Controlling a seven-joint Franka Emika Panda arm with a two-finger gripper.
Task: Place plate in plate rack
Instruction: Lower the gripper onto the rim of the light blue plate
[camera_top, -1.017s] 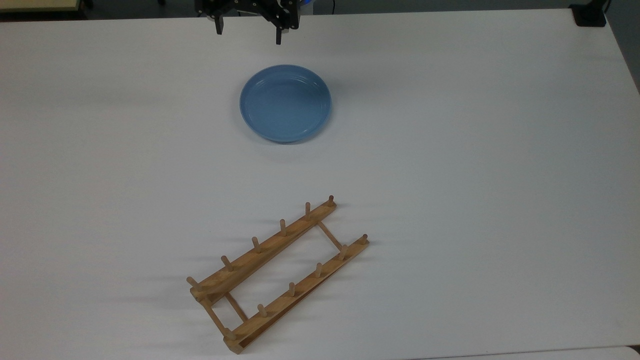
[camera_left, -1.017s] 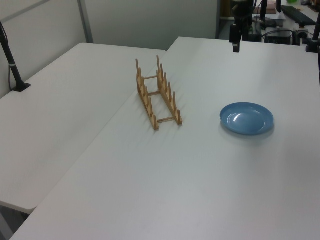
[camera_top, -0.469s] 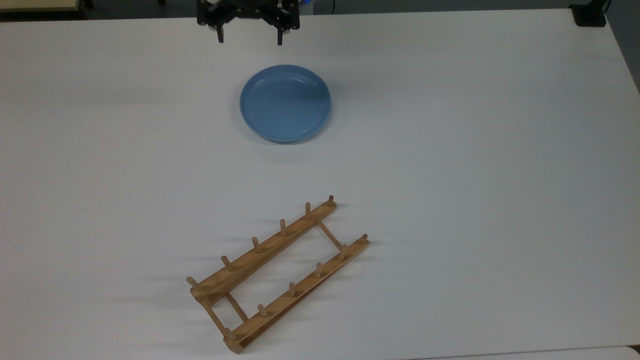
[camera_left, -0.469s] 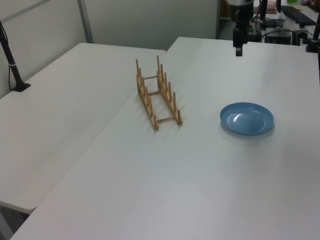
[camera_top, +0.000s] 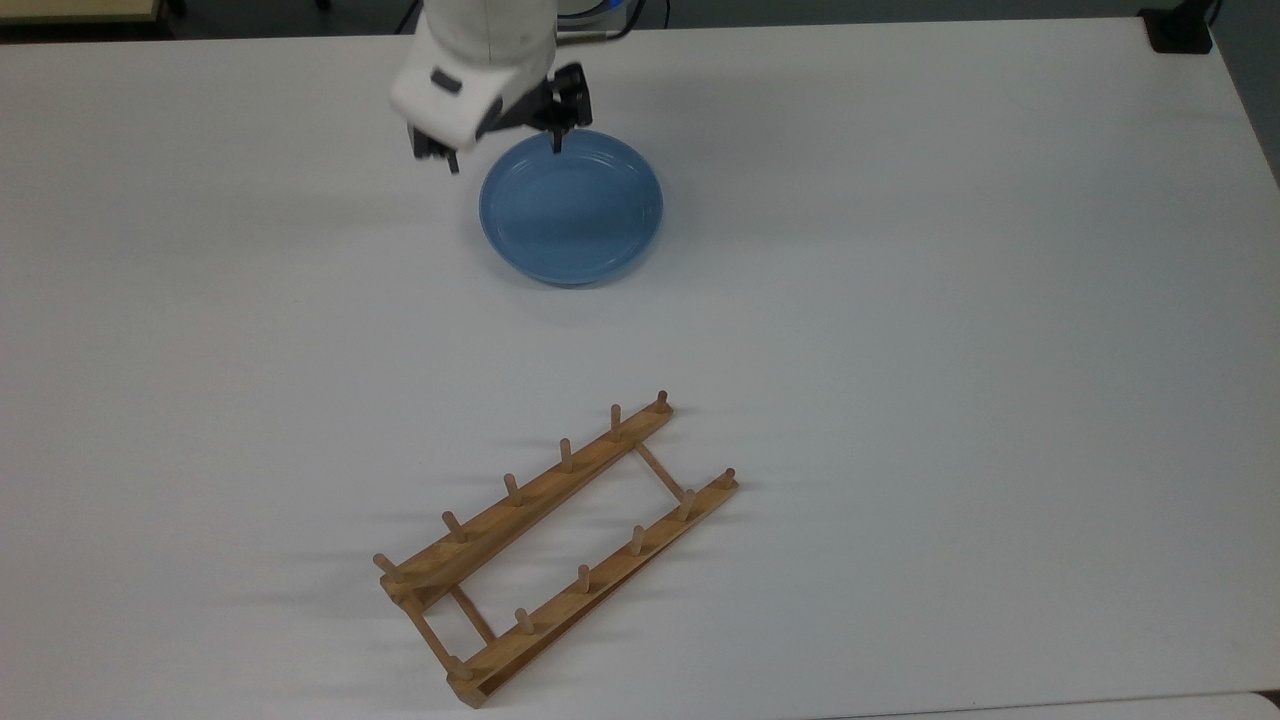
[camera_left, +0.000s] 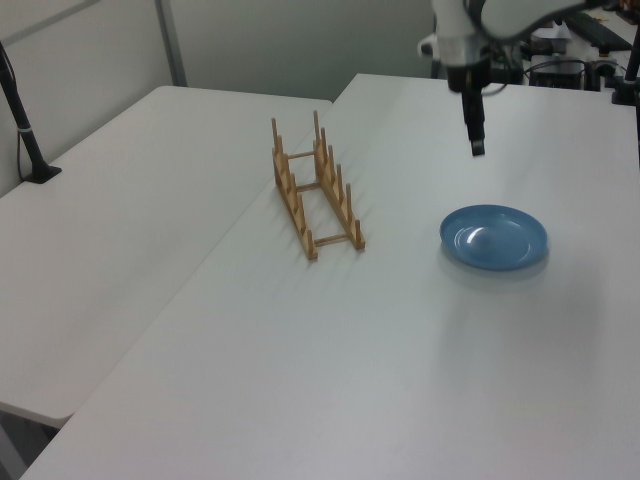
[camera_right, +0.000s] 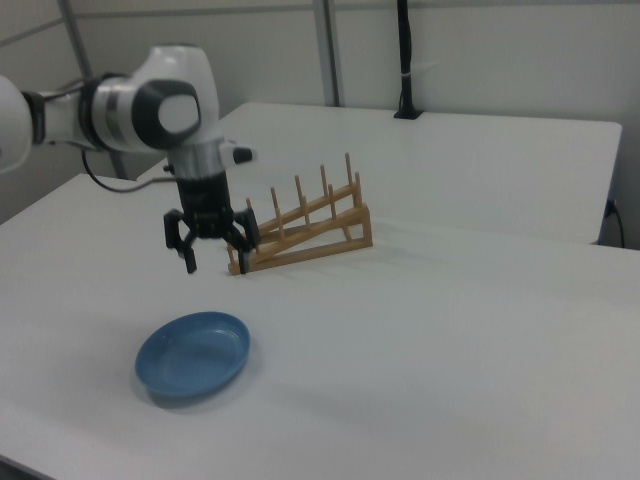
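Observation:
The blue plate lies flat on the white table. My gripper hangs open above the table, over the plate's upper-left rim in the top view, touching nothing. Its fingers point down, one finger over the rim and the other off the plate's left edge. The wooden plate rack rests well apart from the plate, near the top view's bottom edge, with nothing between its pegs.
A second white table adjoins along a seam beside the rack. A black pole on a clamp stands at its far edge. A black mount sits at the top view's upper right corner.
The arm has come almost straight down over the plate's rim. The fingers stay apart; plate and rack have not moved.

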